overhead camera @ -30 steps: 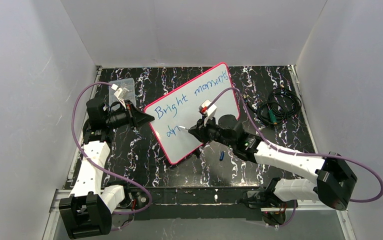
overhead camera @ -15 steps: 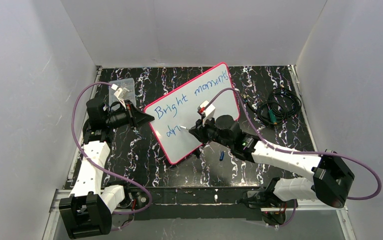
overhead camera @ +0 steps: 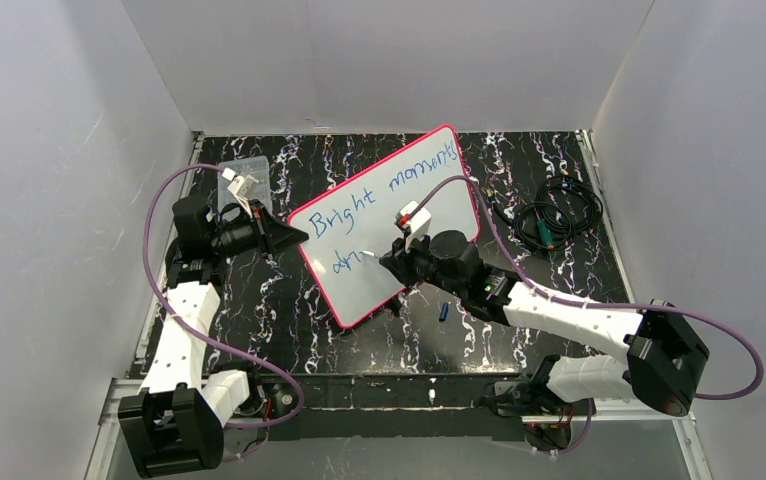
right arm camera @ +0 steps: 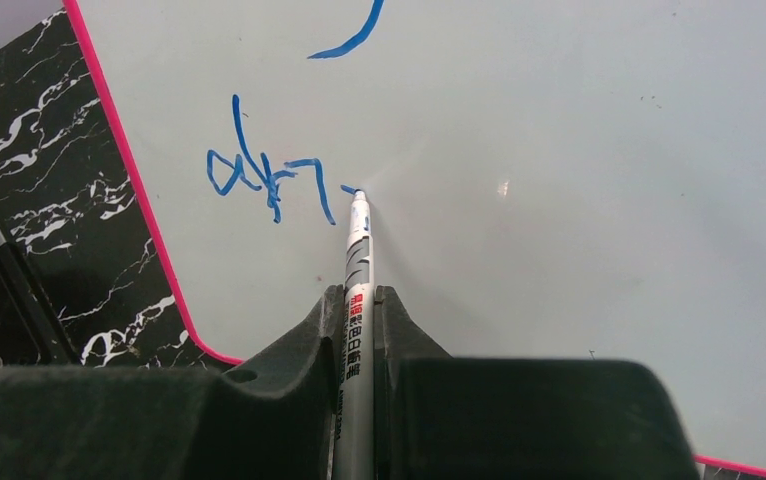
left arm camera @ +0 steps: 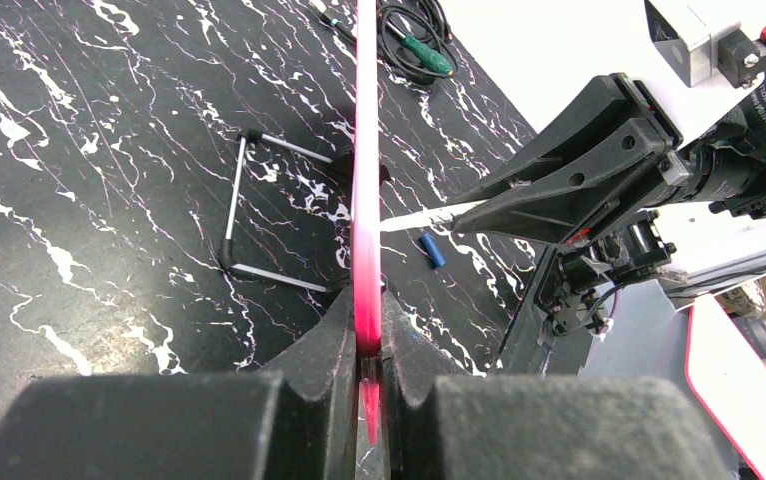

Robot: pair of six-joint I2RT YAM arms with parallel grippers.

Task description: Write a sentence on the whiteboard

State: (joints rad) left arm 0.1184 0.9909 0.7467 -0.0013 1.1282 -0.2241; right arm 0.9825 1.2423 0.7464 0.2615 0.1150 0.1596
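The whiteboard [overhead camera: 429,190], white with a pink-red rim, stands tilted on the black marbled table. Its sentence [overhead camera: 379,195] reads "Bright moments" in blue on the top line, with the first letters of a second line [right arm camera: 269,180] below. My left gripper [overhead camera: 294,237] is shut on the board's left rim [left arm camera: 366,200], seen edge-on in the left wrist view. My right gripper [overhead camera: 387,262] is shut on a white marker [right arm camera: 356,300]. The marker's tip [right arm camera: 358,192] touches the board just right of the second line's last stroke.
A clear plastic box [overhead camera: 244,172] lies at the back left. A coil of black cable with a green plug [overhead camera: 556,215] lies at the right. A small blue cap [overhead camera: 443,311] lies on the table in front of the board. A wire stand [left arm camera: 259,210] props the board.
The right gripper and marker have shifted slightly right along the second line. The left arm and the board have not moved.
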